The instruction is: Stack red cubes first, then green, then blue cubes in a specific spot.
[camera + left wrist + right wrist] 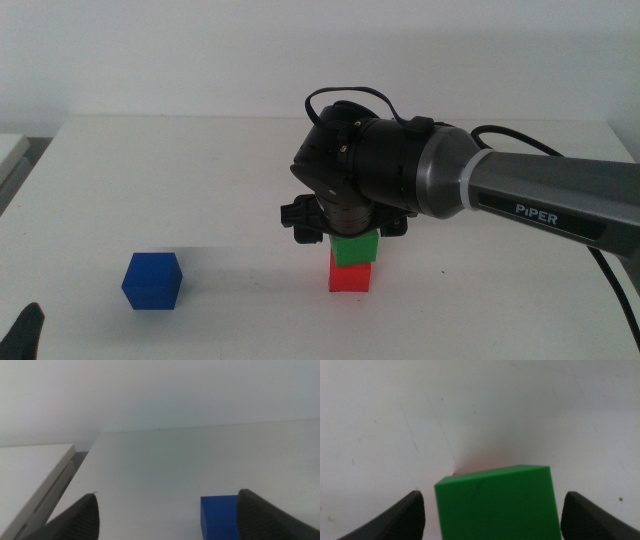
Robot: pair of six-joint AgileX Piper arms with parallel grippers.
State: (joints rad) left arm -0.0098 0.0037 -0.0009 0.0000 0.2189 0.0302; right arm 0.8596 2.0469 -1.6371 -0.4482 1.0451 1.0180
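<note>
The green cube (355, 248) sits on top of the red cube (350, 277) near the middle of the white table, on the spot (398, 288). My right gripper (345, 236) hangs straight over this stack, reaching in from the right. In the right wrist view its jaws stand open on either side of the green cube (495, 505), with a gap on each side, and a sliver of red (465, 468) shows behind it. The blue cube (152, 281) lies alone at the front left. My left gripper (167, 515) waits open at the front left corner, with the blue cube (219, 516) just ahead of it.
A white board (10, 150) lies beside the table's left edge, also seen as the white board (30, 470) in the left wrist view. The right arm's grey link (540, 200) spans the right half of the table. A few faint marks (620, 499) dot the tabletop.
</note>
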